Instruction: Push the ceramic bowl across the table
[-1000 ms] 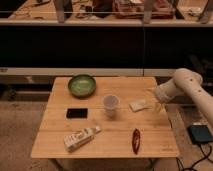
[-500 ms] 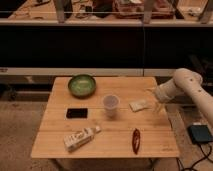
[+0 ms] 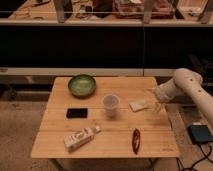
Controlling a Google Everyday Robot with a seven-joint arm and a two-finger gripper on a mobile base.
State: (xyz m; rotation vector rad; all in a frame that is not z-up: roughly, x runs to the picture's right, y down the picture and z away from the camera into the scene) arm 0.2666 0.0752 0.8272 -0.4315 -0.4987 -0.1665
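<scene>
At the far left corner of the table [image 3: 60,131], the ceramic bowl [image 3: 81,85] stands upright, close to the far edge. It is round, shallow and green, with a darker rim. Nothing touches it.

Near the middle of the top, a translucent plastic cup [image 3: 111,105] stands upright, apart from the bowl and nearer the front. Left of the cup, a flat black rectangular item [image 3: 77,113] lies on the boards, in front of the bowl and clear of it. Towards the front left corner, a pale carton-like container [image 3: 81,138] lies on its side, set at an angle to the front edge. Towards the front right, a slim red object [image 3: 135,140] lies with its length running front to back. Right of the cup, a small white flat packet [image 3: 138,105] lies on the top.

At the right edge, the gripper [image 3: 158,104] hangs well above the boards, just beside the white packet and well apart from the bowl. Its white arm [image 3: 181,86] enters from the right side. The claw is apart.

On the floor beyond the right edge, a dark blue-grey box [image 3: 200,134] lies with a cable beside it.
</scene>
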